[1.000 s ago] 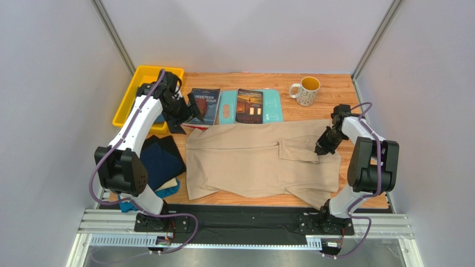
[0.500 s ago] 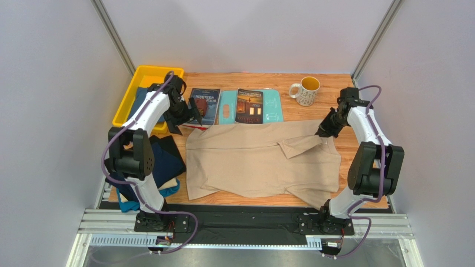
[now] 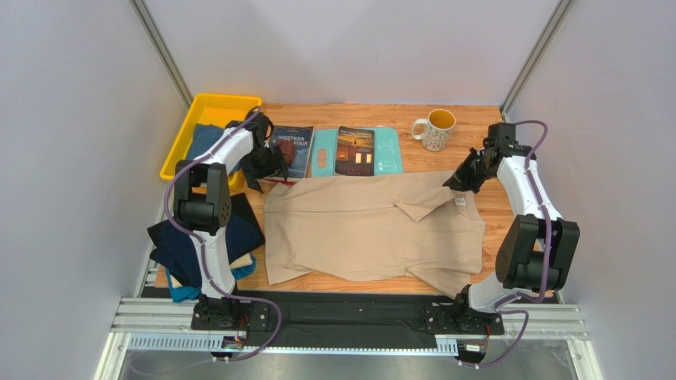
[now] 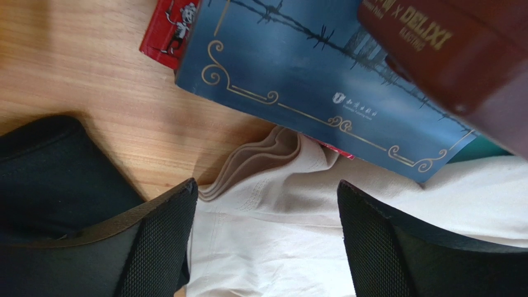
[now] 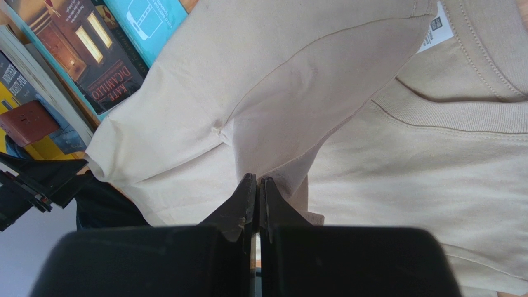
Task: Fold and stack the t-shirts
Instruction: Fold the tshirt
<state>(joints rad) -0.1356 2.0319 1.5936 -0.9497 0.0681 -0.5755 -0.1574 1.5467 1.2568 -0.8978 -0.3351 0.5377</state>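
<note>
The large beige t-shirt [image 3: 373, 229] lies spread over the middle of the table, its collar [image 5: 471, 111] and neck label [image 5: 434, 31] toward the right. My right gripper [image 3: 462, 180] is shut on a fold of its sleeve, and the cloth hangs from the closed tips [image 5: 256, 180]. My left gripper [image 3: 266, 166] hangs open over the shirt's far left corner [image 4: 279, 210], one finger [image 4: 161, 241] on each side and nothing gripped. Dark navy shirts [image 3: 210, 241] are piled at the left, with teal cloth [image 3: 178, 293] under them.
Two books [image 3: 292, 150] [image 3: 355, 150] and a light-teal board [image 3: 389, 154] lie just behind the shirt; the blue book [image 4: 310, 80] overlaps its corner. A mug [image 3: 434, 128] stands at the back right. A yellow bin [image 3: 194, 119] at the back left holds blue cloth [image 3: 205, 138].
My right gripper has lifted the sleeve fold up and toward the back. My left gripper has come down from the bin's side to the shirt's far left corner, still open.
</note>
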